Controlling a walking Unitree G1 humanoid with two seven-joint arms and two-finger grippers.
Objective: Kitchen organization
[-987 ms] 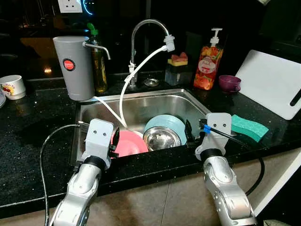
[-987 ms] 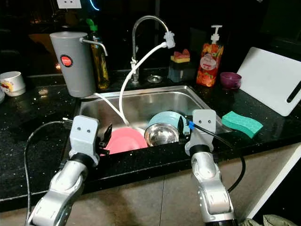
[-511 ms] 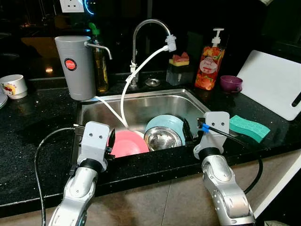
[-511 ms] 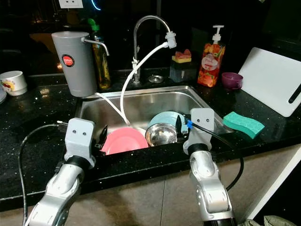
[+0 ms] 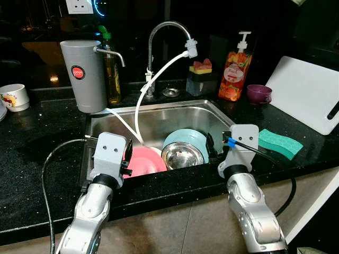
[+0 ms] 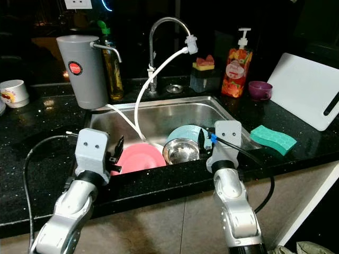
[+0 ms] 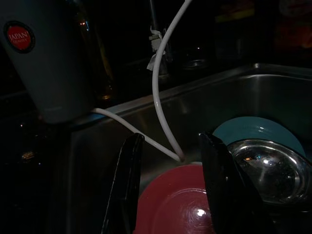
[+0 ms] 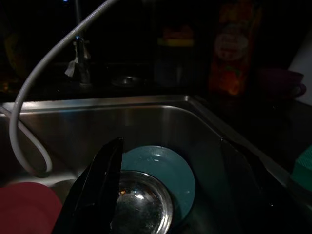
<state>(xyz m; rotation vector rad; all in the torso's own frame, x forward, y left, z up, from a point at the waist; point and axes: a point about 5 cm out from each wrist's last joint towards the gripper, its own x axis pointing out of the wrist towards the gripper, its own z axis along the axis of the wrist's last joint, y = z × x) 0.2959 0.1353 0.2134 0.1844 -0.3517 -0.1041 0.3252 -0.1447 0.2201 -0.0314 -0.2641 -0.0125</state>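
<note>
At least four dishes lie in the sink (image 5: 159, 114): a pink plate (image 5: 144, 161), a whitish one partly hidden under it, a steel bowl (image 5: 183, 155) and a teal plate (image 5: 185, 139) behind the bowl. None is lifted or set on the counter (image 5: 32, 159), so whatever organizing concerns them remains open; the scene alone does not settle whether they are being gathered in or taken out.

The left gripper (image 7: 170, 190) hovers above the pink plate, fingers apart, holding nothing. The right gripper (image 8: 170, 190) hangs to the right of the bowl, fingers spread wide, likewise empty.

The sink floor under the dishes is hidden, and the dark wrist views leave the backsplash items indistinct. A green sponge (image 5: 279, 143) lies on the counter to the right.
</note>
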